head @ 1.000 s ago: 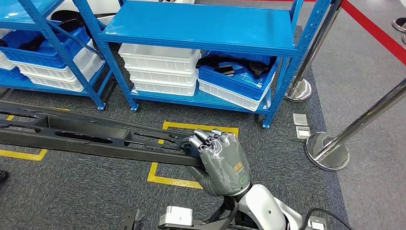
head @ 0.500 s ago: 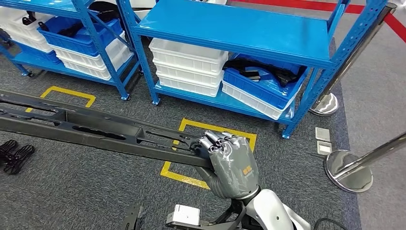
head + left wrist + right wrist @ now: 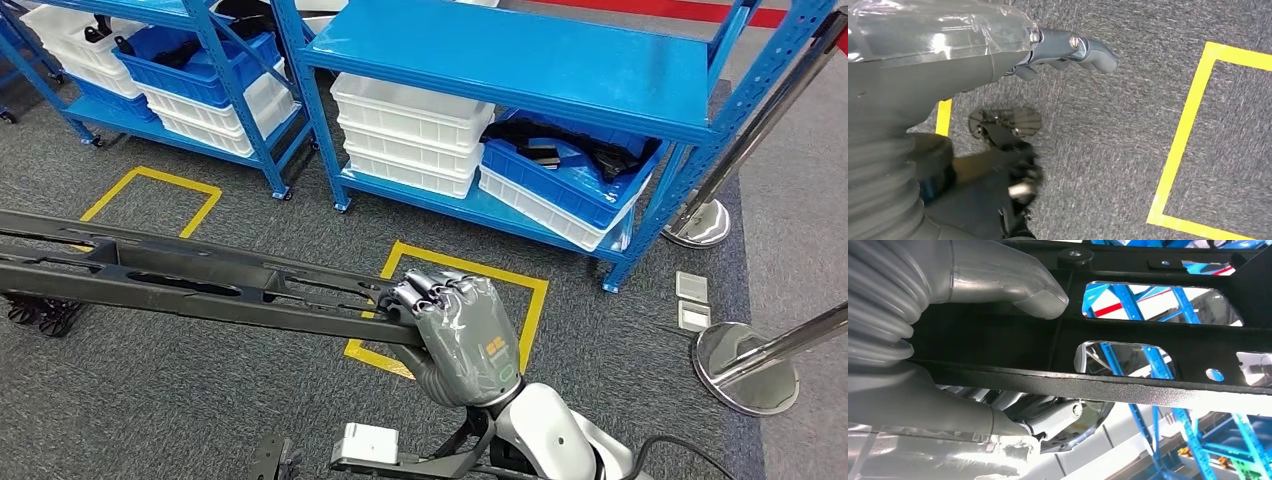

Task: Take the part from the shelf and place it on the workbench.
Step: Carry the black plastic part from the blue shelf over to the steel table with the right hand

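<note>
Head view: right hand (image 3: 462, 335) clamped on long black part (image 3: 200, 285), knuckles up.

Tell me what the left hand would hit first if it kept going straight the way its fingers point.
Most likely the grey carpet. In the left wrist view the left hand points down toward the floor, with nothing visibly between. A yellow tape line lies off to the side. Depth is unclear.
</note>
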You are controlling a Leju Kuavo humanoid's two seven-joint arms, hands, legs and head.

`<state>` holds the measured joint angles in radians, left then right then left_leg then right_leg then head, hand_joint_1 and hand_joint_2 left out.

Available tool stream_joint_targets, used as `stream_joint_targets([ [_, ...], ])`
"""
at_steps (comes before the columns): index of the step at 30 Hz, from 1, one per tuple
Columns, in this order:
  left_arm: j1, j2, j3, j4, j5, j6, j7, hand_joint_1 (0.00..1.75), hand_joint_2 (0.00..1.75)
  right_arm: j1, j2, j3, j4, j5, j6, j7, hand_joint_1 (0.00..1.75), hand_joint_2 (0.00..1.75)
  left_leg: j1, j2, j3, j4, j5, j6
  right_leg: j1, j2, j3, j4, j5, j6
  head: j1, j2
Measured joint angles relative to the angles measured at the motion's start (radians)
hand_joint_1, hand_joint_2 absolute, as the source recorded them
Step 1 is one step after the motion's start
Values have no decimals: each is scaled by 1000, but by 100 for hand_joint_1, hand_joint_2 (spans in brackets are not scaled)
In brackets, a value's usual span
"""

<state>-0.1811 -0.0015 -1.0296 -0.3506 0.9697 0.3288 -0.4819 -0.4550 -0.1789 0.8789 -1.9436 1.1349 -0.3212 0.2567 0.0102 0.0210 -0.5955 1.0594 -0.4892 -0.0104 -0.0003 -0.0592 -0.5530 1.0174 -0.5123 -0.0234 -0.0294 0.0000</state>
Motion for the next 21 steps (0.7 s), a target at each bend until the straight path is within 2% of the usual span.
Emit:
stream_joint_targets([
  [1,0,0,0,0,0,0,0,0,175,0,0,0,0,1,1,0,175,175,-4,7,13,-32,7,5,2,-5,0,0,-1,3,0,0],
  [2,1,0,0,0,0,0,0,0,175,0,0,0,0,2,1,0,175,175,-7,6,12,-37,6,9,3,-9,0,0,-1,7,1,0],
  [4,3,0,0,0,-2,0,1,0,175,0,1,0,0,2,2,0,175,175,-5,-5,11,-44,10,17,4,-16,2,-1,-2,16,5,0],
  [6,3,0,0,0,-4,0,2,0,175,-1,1,0,0,2,4,0,175,175,0,-15,15,-59,19,29,4,-1,-8,28,-29,25,13,0],
  [7,2,0,0,0,-5,-1,4,0,175,0,1,-1,0,2,5,0,175,175,1,-19,17,-64,23,33,3,14,-26,69,-57,28,19,0],
  [9,1,-1,0,0,-6,-3,7,0,175,2,1,-1,0,2,7,0,175,175,1,-30,15,-64,26,39,-1,44,-90,210,-125,31,31,0],
  [10,2,-1,0,0,-6,-4,8,0,175,4,1,-1,1,2,8,1,175,175,1,-37,13,-61,26,40,-2,52,-120,271,-145,33,35,0],
  [11,2,-1,0,0,-6,-5,9,0,175,5,0,-1,2,2,9,1,175,175,1,-45,12,-58,25,40,-3,56,-135,303,-146,34,39,0],
  [12,2,-1,0,0,-6,-5,10,0,175,6,0,-1,3,2,10,1,175,175,1,-53,12,-55,24,40,-5,57,-129,286,-123,35,42,0],
  [13,2,-1,0,0,-6,-5,11,0,175,6,0,-1,4,2,11,1,175,175,2,-64,12,-51,22,38,-8,60,-105,232,-85,35,45,0],
  [14,2,-1,0,0,-7,-5,11,0,175,6,1,-1,4,2,12,1,175,175,4,-73,11,-47,20,36,-11,68,-70,154,-45,34,48,0],
  [16,2,-1,0,1,-7,-5,11,0,175,5,1,-1,6,2,12,0,175,175,5,-89,7,-38,17,27,-14,98,-16,37,-5,31,52,0],
  [18,2,-1,0,1,-8,-6,12,0,175,6,1,-2,7,1,14,0,175,175,7,-99,-2,-36,20,15,-11,113,-7,12,-4,26,52,0],
  [20,4,-1,0,1,-8,-6,14,0,175,6,2,-2,8,1,15,0,175,175,10,-108,-6,-36,23,3,-9,101,-9,7,3,15,49,0],
  [21,5,0,0,1,-9,-7,15,0,175,6,3,-2,8,1,16,0,175,175,10,-103,-8,-30,18,-1,-11,94,-8,3,6,9,47,0],
])
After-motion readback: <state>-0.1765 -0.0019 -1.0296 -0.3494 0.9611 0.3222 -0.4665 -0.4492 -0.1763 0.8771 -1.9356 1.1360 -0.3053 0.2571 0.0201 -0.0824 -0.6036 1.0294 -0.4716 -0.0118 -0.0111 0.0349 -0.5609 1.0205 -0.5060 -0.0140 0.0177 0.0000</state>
